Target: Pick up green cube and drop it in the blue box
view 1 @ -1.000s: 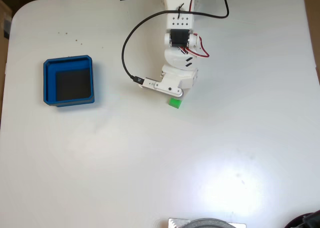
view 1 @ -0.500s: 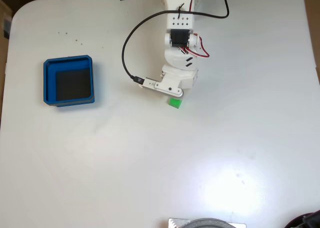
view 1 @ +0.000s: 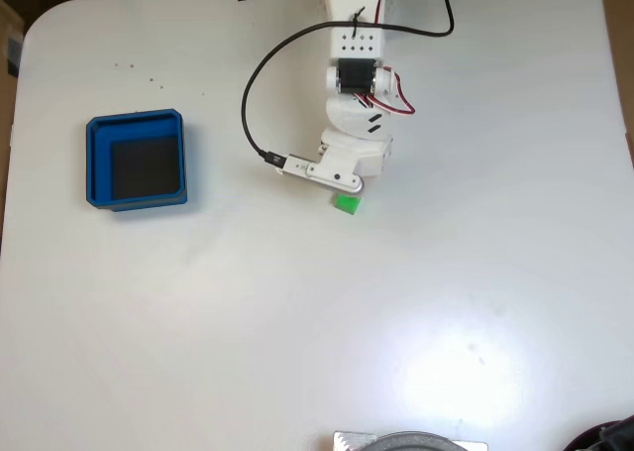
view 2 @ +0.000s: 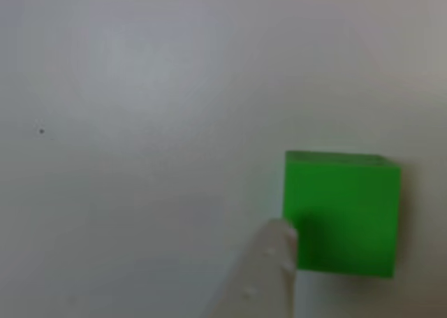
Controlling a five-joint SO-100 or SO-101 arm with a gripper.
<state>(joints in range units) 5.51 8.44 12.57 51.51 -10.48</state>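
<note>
In the fixed view the green cube (view 1: 348,204) lies on the white table, just below the folded white arm. My gripper (view 1: 346,190) points down at a slant over it, mostly hidden under the wrist. Up close in the other view, the green cube (view 2: 342,213) rests on the table with one white fingertip (view 2: 269,265) against its lower left edge. No second finger shows on its right side, so the jaws stand apart. The blue box (view 1: 136,160), with its dark floor, sits far to the left and holds nothing.
A black cable (view 1: 260,69) loops from the arm's base to the wrist. A grey round object (view 1: 411,441) pokes in at the table's bottom edge. The table's rounded corner (view 1: 40,25) is at the upper left.
</note>
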